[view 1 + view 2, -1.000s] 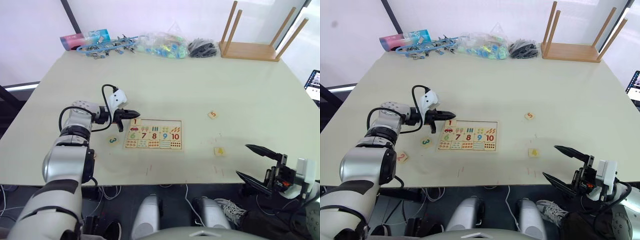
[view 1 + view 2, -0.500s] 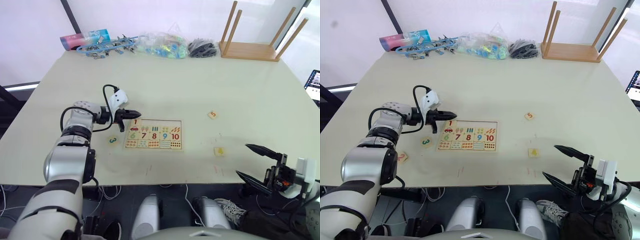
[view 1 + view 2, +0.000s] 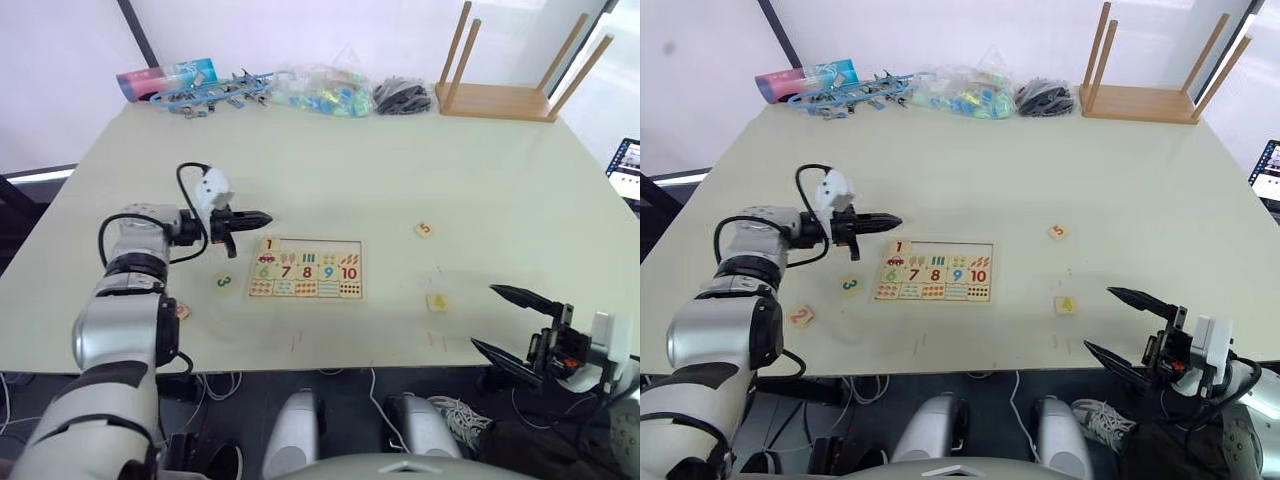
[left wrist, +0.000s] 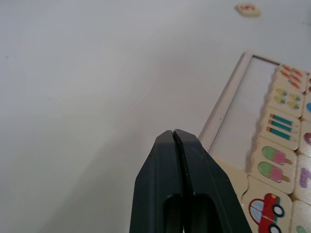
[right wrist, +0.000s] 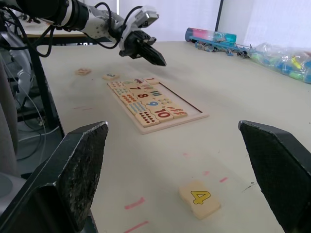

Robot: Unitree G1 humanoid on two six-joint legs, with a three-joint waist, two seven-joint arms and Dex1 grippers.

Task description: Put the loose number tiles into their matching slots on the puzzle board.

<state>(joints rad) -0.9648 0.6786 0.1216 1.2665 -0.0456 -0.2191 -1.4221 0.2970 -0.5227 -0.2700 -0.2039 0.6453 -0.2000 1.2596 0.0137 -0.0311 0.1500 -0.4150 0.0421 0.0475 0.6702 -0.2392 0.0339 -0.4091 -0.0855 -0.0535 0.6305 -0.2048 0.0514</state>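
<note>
The puzzle board (image 3: 307, 268) lies flat near the middle of the table (image 3: 400, 170), tile 1 (image 3: 271, 244) sitting in its far-left slot and the rest of that far row bare. Four tiles are loose: the green 3 tile (image 3: 224, 282) just left of the board, the 2 tile (image 3: 801, 316) further left by the near edge, the 5 tile (image 3: 425, 229) well right of the board, and the yellow 4 tile (image 3: 437, 302) right and nearer. These look like thin, stiff wooden squares, light and probably a bit slick on the tabletop, so a pinch across two opposite edges seems the way to lift one; lying flat, they offer little height to bite on. The left gripper (image 3: 258, 217) hovers just beyond the board's far-left corner, fingers pressed together and holding nothing. The right gripper (image 3: 510, 326) hangs off the table's near-right edge, fingers spread wide, with the 4 tile closest to it. Clutter sits along the far edge: a pink-and-blue tube (image 3: 167, 78), blue clips (image 3: 215, 92), a plastic bag of coloured pieces (image 3: 325, 90), a dark bundle (image 3: 405, 96) and an upturned wooden stool (image 3: 500, 85), all well apart from the tiles. Nothing blocks the open slots.
</note>
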